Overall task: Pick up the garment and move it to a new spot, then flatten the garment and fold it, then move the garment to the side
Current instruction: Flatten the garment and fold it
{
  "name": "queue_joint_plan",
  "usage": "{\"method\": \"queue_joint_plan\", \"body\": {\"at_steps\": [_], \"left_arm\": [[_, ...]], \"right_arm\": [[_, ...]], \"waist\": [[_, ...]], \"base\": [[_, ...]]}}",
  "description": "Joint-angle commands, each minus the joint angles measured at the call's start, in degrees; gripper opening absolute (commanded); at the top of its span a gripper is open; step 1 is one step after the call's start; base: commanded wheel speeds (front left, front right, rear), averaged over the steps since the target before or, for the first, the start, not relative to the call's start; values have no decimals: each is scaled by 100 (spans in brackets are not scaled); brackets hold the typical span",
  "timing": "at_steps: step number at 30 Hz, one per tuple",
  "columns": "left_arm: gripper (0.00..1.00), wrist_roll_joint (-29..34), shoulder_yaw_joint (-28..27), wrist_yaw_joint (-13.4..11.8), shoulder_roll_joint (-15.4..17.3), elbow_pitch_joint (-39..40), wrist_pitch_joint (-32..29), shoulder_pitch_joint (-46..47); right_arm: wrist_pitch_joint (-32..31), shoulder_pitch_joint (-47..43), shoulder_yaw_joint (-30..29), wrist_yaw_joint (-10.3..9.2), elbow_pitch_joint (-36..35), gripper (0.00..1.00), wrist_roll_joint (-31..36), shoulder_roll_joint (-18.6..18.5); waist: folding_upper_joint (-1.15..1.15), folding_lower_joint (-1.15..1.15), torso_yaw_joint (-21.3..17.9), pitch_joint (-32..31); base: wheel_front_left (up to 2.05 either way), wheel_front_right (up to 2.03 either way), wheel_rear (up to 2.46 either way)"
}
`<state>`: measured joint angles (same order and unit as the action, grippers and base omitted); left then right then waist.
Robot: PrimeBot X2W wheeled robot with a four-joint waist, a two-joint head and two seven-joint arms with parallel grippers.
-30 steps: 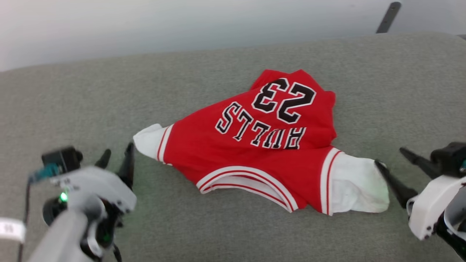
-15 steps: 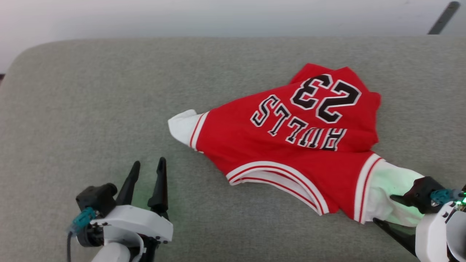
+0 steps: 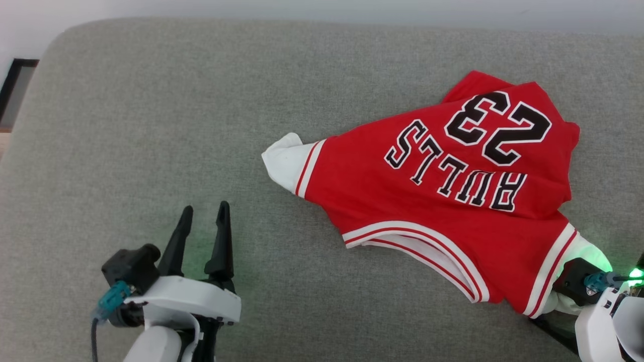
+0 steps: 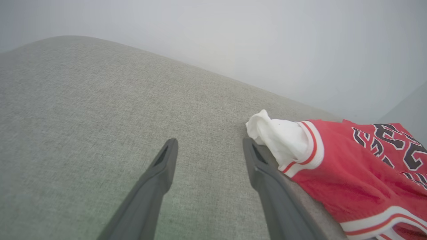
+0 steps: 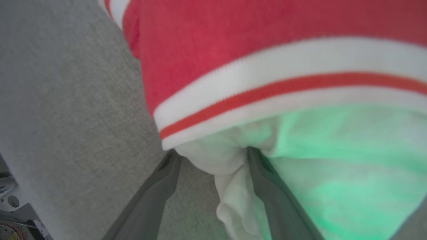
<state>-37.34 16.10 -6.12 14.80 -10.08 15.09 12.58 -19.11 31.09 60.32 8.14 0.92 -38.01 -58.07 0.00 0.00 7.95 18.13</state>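
1. The red jersey (image 3: 443, 201) lies rumpled on the right half of the grey upholstered surface (image 3: 151, 125). Its lettering reads upside down to you, with the number 23 farthest off and the striped neckline (image 3: 412, 241) nearest.
2. Your left hand (image 3: 205, 207) is released, fingers spread over bare upholstery. It sits near the white sleeve end (image 3: 284, 161) but apart from it.
3. Your right hand (image 5: 212, 151) is unclenched at the jersey's other end. The white inner fabric (image 5: 233, 160) bunches up between its spread fingers, just below the striped armhole band (image 5: 267, 73). Nothing is pinched yet.
4. Judged from its folds, the jersey is light, limp and thin. Expect it to sag and swing when lifted and to slide easily over the upholstery.
5. The striped bands look the firmest places to hold. Taking one at each side should let the body hang flat.
6. A grip on white fabric alone may lift only that layer and leave the red body dragging.
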Motion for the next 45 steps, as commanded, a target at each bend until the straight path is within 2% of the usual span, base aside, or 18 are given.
{"method": "queue_joint_plan", "body": {"at_steps": [1,2,3,4,8,10,13,17,19,23,27,39,40,41,42,43,44,45], "left_arm": [[100,81,-5,64,14,-13,7,70],[100,129,28,112,47,-37,7,117],[100,174,67,160,95,-60,7,179],[100,258,122,213,169,-83,-21,255],[100,692,450,444,609,-117,-376,674],[100,876,669,681,874,-69,-713,924],[100,979,1002,1068,1218,16,-1340,1268],[100,848,1482,1321,1665,217,-2206,1734],[100,714,1758,1361,1905,381,-2546,1959],[100,239,2813,1361,2532,947,-3165,2468],[100,-250,3704,1364,2959,1207,-3688,3005],[99,-1032,5427,1355,3127,659,-3827,4108],[91,-1094,5512,1355,3093,581,-3819,4134],[74,-1126,5590,1355,3059,495,-3815,4162],[43,-1142,5660,1355,3041,407,-3858,4175],[27,-1156,5717,1355,3021,322,-3904,4172],[0,-1224,5755,1355,2980,256,-3891,4158],[0,-1337,5782,1355,2925,207,-3842,4131]], "right_arm": [[-74,-6,179,-117,459,100,85,148],[-40,52,241,-126,550,50,113,177],[2,109,258,-138,649,30,110,210],[70,169,244,-158,746,0,80,239],[365,400,-86,-167,1111,0,-44,258],[518,476,-307,-172,1328,0,-65,251],[646,540,-528,-189,1525,0,-82,281],[756,529,-640,-121,1585,0,-85,442],[802,561,-712,-108,1620,0,-70,498],[848,633,-787,-102,1645,0,-51,579],[869,700,-766,-102,1652,0,-4,700],[909,926,-713,-102,1607,0,46,852],[918,932,-717,-102,1614,0,36,857],[938,939,-724,-102,1616,0,31,868],[964,949,-728,-102,1615,0,34,882],[972,957,-727,-102,1614,0,38,899],[994,966,-727,-101,1609,0,46,913],[1022,982,-730,-95,1597,0,62,925]], "waist": [[0,0,-6,74],[0,0,-27,92],[0,0,-54,107],[0,0,-83,120],[0,0,-237,171],[0,0,-317,179],[0,0,-438,188],[0,0,-573,220],[0,0,-626,248],[0,0,-719,336],[0,0,-778,428],[0,0,-899,639],[0,0,-902,647],[0,0,-904,654],[0,0,-908,656],[0,0,-914,657],[0,0,-920,654],[0,0,-926,648]], "base": [[0,0,0],[0,0,0],[0,0,0],[0,0,0],[0,0,0],[0,0,0],[0,0,0],[0,0,0],[0,0,0],[0,0,0],[0,0,0],[0,0,0],[0,0,0],[0,0,0],[0,0,0],[0,0,0],[0,0,0],[0,0,0]]}}
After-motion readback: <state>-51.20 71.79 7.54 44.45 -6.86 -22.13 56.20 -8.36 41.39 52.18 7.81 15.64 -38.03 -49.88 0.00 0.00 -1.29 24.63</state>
